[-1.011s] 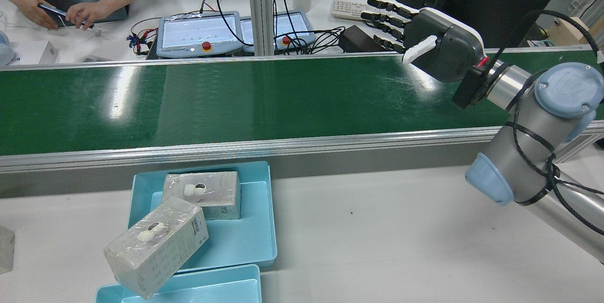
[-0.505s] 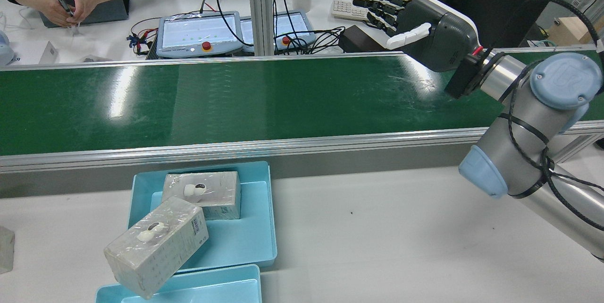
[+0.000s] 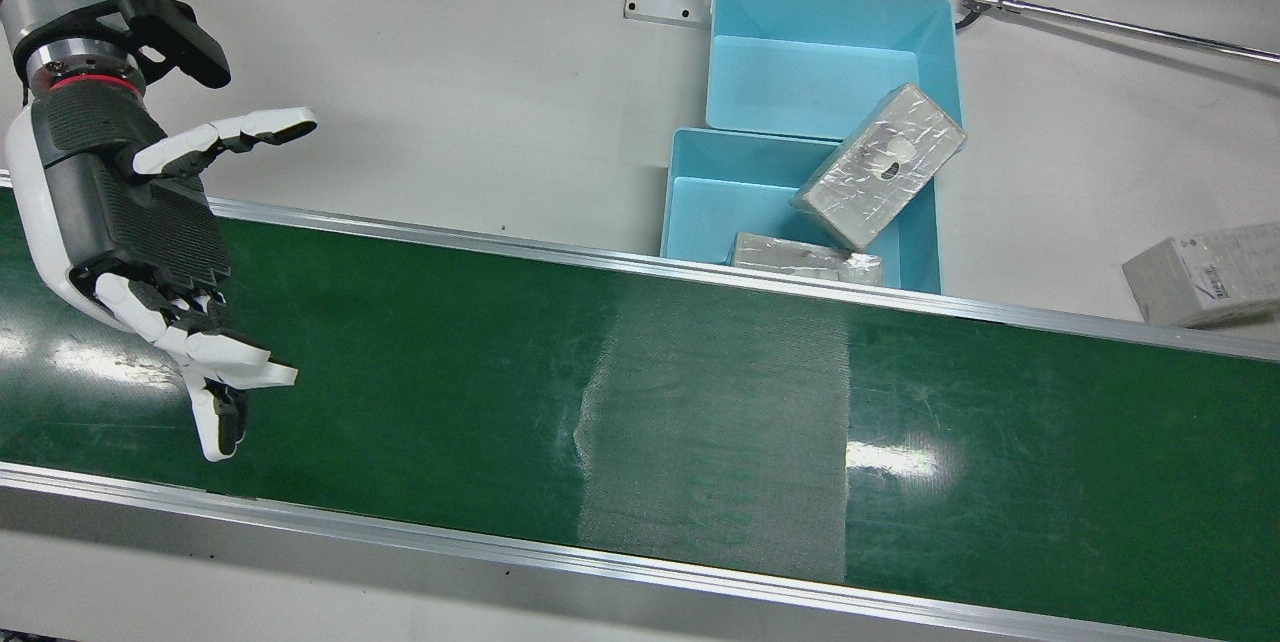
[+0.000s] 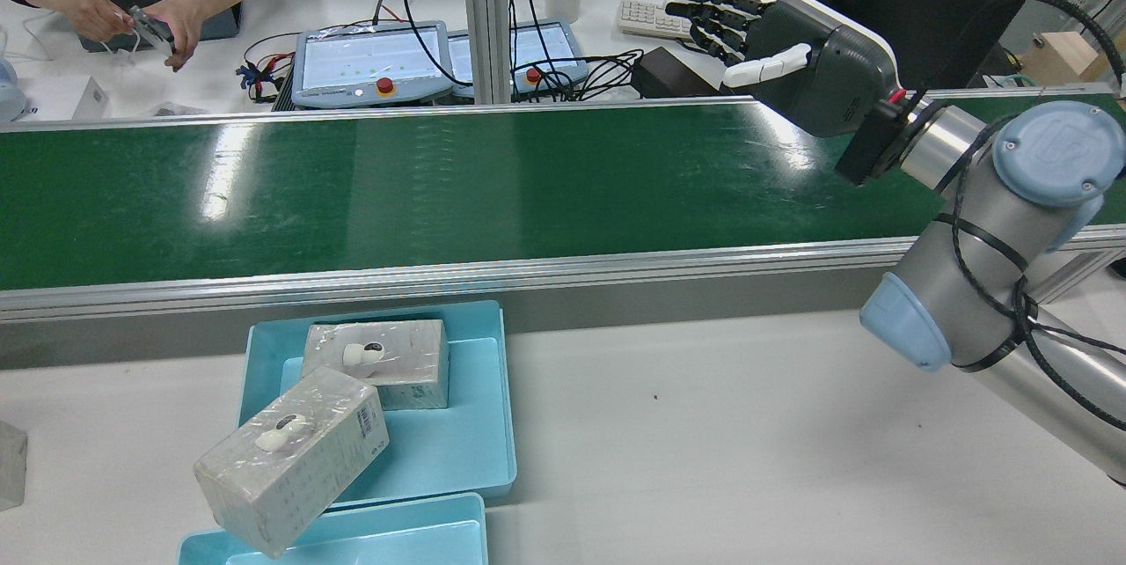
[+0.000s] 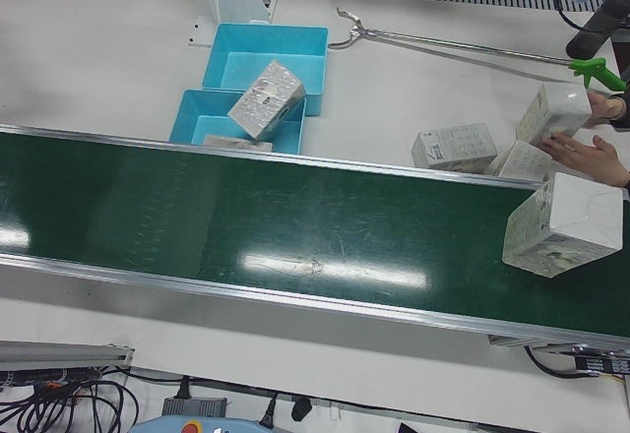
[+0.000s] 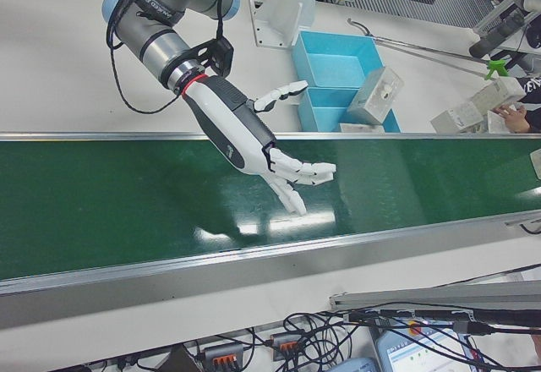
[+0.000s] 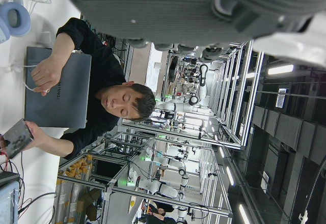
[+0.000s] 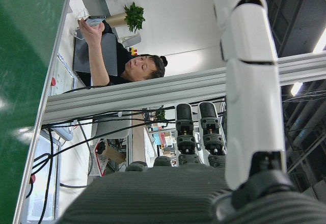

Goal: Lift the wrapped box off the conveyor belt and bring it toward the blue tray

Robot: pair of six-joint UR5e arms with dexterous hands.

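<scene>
Green conveyor belt [image 3: 450, 372] runs under the right hand [image 3: 140, 232] at the front view's left, palm sideways, fingers [image 3: 215, 362] spread, holding nothing. A wrapped box [image 5: 563, 224] sits on the belt at the left-front view's right edge, well apart from the blue tray [image 5: 197, 123], upper left there. Left hand: state unclear.

Right hand [image 4: 796, 59]: dark grey ribbed palm, white shell edging, white-and-black segmented fingers [image 3: 215, 377], red wrist ring. Right arm [image 4: 985, 275]: silver tubes, pale blue joint caps, black cables strapped alongside.
</scene>
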